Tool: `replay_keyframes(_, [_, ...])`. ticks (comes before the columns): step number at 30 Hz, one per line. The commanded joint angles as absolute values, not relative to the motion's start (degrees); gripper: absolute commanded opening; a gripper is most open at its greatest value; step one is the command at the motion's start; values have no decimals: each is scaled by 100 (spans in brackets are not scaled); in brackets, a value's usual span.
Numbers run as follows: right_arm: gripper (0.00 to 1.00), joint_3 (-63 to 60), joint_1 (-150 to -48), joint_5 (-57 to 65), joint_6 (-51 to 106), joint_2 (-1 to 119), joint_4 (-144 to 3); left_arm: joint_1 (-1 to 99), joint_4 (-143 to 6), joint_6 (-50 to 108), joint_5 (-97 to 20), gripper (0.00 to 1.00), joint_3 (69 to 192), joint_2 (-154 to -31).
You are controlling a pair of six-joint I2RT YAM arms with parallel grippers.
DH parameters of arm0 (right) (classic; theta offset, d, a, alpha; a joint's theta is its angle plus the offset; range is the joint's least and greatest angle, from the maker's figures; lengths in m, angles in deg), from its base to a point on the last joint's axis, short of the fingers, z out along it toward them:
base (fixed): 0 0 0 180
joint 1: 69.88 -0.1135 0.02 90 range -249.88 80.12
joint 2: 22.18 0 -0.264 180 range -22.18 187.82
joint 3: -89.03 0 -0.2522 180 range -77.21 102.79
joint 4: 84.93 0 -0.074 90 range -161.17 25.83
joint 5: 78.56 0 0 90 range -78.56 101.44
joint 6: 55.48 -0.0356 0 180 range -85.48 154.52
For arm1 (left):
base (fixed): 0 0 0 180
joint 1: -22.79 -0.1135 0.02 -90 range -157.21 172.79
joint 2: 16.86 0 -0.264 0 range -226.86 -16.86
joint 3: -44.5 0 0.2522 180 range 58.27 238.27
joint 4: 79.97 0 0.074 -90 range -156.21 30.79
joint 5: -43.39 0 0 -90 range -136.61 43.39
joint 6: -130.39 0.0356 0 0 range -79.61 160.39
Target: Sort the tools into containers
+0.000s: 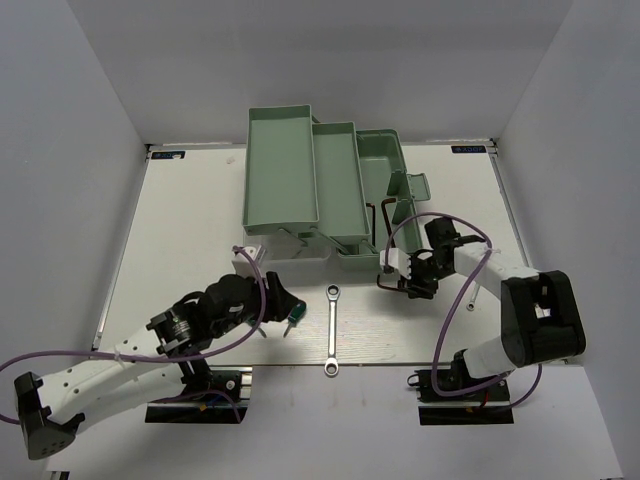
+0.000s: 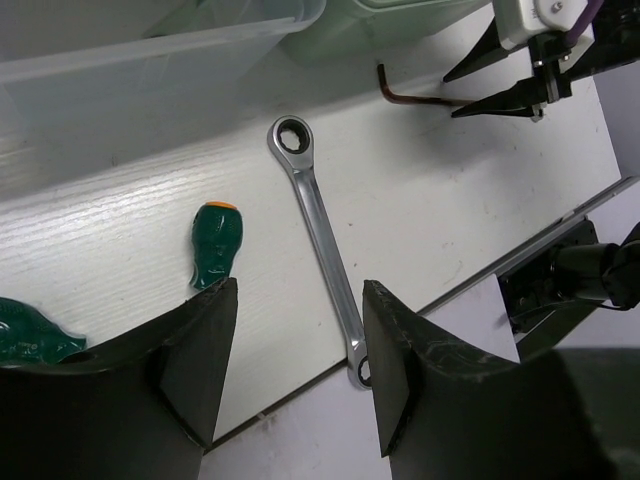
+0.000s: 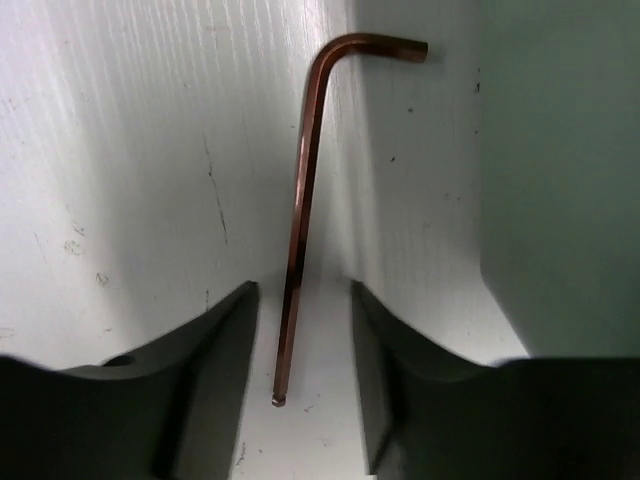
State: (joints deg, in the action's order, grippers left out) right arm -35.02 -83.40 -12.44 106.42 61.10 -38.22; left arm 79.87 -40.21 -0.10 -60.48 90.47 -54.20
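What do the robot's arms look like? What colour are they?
The left arm and right arm are white tubes with chunky black joints. Thin purple cables loop along them. Each arm ends in two black, wedge-shaped fingers.

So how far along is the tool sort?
Under way, though both upper trays look empty. In hand: right gripper open, straddling a hex key on the table; left gripper open, empty. To do: wrench, green screwdrivers.

Silver wrench [image 1: 332, 330] and green screwdriver [image 1: 293, 314] lie near the open toolbox [image 1: 280, 165].
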Motion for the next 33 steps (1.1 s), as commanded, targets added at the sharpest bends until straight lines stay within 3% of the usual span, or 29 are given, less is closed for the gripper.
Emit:
replay_keyframes(1, [45, -3617, -8508, -931, 10579, 6211, -3910, 7983, -4099, -40, -5980, 63, 9008, -5255])
replay_keyframes(10, [24, -3854, -8754, -430, 10914, 6228, -3655, 7983, -4046, -40, -5980, 63, 9008, -5254])
replay_keyframes(15, [0, -3872, -8877, -324, 10845, 6202, -3435, 7983, -4046, -92, -5786, 63, 9070, -5955])
replay_keyframes(33, [0, -2730, -8860, -1755, 10114, 4655, -1730, 8555, -4213, 391, -5294, 73, 10598, -9050])
